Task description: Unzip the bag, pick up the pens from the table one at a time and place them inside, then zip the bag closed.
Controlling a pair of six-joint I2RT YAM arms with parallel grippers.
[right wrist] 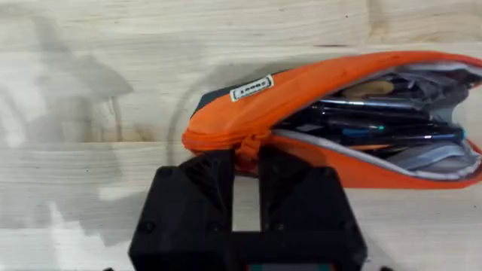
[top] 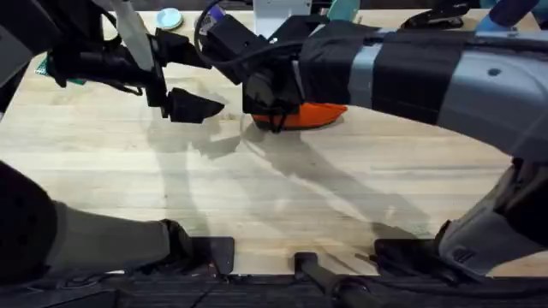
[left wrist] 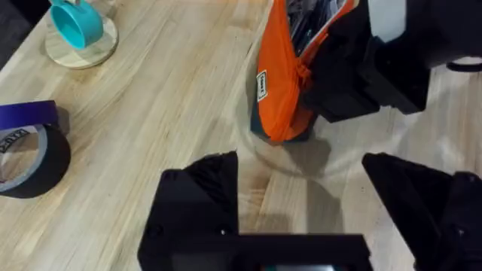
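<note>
Non-task clutter, far side of tabletop

Teal cup [left wrist: 75, 24] stands upright on a round wood coaster [left wrist: 81, 47]; purple tape roll [left wrist: 28, 114] nr a black tape roll [left wrist: 30, 162], both apart from cup. Overhead: pale round lid/disc [top: 169, 18] at far edge, teal bit [top: 344, 8] & black item [top: 445, 15] further along, too blurred to ID.

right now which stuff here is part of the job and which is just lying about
Part of the job:
- bag, open
- pens inside the bag
- right end effector at the bag's zipper end
- left end effector, open

Lying about:
- tape roll
- teal cup on a coaster
</note>
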